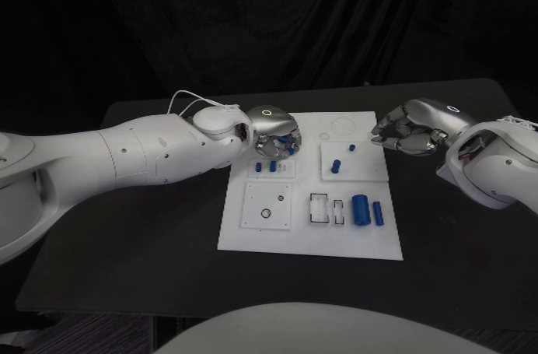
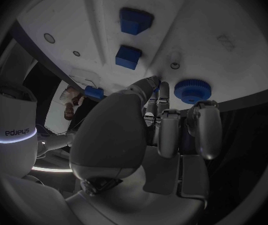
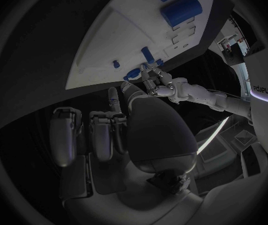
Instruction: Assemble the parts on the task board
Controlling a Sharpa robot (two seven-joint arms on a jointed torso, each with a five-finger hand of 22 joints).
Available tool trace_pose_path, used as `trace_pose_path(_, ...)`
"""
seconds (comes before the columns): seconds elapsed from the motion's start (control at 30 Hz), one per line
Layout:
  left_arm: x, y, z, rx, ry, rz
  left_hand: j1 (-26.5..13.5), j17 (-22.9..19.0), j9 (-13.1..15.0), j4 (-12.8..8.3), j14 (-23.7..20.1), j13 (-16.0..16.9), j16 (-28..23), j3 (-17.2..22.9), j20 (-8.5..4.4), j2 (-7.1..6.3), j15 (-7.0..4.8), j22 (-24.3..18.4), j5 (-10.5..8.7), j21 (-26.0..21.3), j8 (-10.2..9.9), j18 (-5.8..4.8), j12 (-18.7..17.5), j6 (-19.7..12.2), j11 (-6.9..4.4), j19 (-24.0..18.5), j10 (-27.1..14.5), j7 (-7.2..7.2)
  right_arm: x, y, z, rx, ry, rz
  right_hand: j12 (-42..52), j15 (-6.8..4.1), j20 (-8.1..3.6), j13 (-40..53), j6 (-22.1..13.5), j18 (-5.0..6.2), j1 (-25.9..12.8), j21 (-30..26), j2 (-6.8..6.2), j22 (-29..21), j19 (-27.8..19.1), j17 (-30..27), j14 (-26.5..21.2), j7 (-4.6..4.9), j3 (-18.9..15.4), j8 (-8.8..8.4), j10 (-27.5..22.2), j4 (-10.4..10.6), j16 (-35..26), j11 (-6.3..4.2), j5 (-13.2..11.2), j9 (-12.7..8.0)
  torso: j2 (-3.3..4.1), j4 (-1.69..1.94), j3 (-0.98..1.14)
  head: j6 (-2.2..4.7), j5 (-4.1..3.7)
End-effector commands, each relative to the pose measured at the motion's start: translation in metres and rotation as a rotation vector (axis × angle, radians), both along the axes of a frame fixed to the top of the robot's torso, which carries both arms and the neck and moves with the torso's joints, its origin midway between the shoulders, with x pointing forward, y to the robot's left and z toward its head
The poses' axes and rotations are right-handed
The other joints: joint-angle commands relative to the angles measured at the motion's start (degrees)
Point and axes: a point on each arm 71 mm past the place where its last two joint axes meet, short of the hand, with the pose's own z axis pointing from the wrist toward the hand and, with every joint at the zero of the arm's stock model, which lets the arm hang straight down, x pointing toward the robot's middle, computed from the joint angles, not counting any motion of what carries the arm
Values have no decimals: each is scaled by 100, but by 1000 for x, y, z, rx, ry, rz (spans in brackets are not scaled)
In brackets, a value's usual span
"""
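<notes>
The white rectangular task board [image 1: 309, 241] lies in the middle of the black surface [image 1: 134, 253], its nearest stretch bare. On the half nearer the robot stand a large blue cylinder [image 1: 360, 209] and, just beside it toward the robot's right, a slimmer blue peg [image 1: 379, 212]; toward the robot's left of them sit two dark-outlined rectangular slots [image 1: 319, 208], and further that way a square white panel with a small black ring [image 1: 266, 213] on it. Further up the board a small blue pin [image 1: 337, 166] stands on another square panel, with a smaller blue piece [image 1: 351, 147] just beyond it. Two small blue blocks [image 1: 266, 167] lie side by side right below the left hand [image 1: 273, 130].

The left hand hovers over the far left part of the board, fingers curled downward around a blue piece [image 1: 291, 143]; in the left wrist view the fingertips [image 2: 153, 85] reach close to a blue knurled round knob [image 2: 193, 90], but whether they actually clamp anything I cannot tell.

The right hand [image 1: 410, 130] hangs just off the board's far right edge, fingers curled in together with nothing between them.
</notes>
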Motion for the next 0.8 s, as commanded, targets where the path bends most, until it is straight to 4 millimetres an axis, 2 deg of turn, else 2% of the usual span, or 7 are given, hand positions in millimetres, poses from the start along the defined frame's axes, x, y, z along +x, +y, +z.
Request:
trace_pose_path(0.03,-4,0,4,-41,-50,-32,11,149,20,-47,89,3,20,-9,-36,28,-30,1119,48,26,34,-99,-13,54,6,17,54,0,0,-2,0,-5,4,-10,15,28,17,1508,39,54,-7,-15,41,1313,291,1510,590,18,5,-13,598,-24,17,13,21,2,-2,-1,-4,-1,25)
trace_pose_path(0.33,-10,13,17,-75,-92,-29,14,146,24,-58,89,9,18,-8,-37,25,-31,1115,57,12,40,-96,-7,73,4,9,77,-1,1,-4,-1,-9,6,-14,15,28,17,1508,39,54,-7,-15,41,1313,291,1510,590,18,5,-13,598,-24,17,13,21,2,-6,14,-12,-1,78)
trace_pose_path(0.43,-13,16,19,-82,-99,-29,11,144,25,-58,88,10,17,-8,-37,25,-31,1115,58,10,42,-95,-7,79,4,9,80,-1,2,-4,-1,-10,7,-15,15,28,17,1508,45,55,-8,-19,41,1312,290,1510,590,18,5,-15,598,-33,17,12,20,1,-26,37,-10,-1,55)
trace_pose_path(0.67,-18,23,21,-88,-98,-27,6,139,27,-58,86,12,15,-9,-37,26,-30,1112,58,1,45,-93,-8,89,3,3,85,-2,2,-5,-2,-14,14,-19,15,28,17,1508,44,56,-9,-20,41,1311,288,1510,590,18,5,-16,598,-34,17,12,20,1,-40,50,-3,-1,22)
trace_pose_path(0.8,-19,29,21,-81,-89,-18,4,130,28,-57,83,13,10,-9,-37,26,-30,1107,56,-12,45,-90,-8,91,2,-5,87,-2,2,-6,-2,-17,18,-22,15,28,17,1508,43,56,-9,-23,41,1310,287,1510,590,18,5,-18,598,-35,17,12,20,0,-48,42,-4,-1,30)
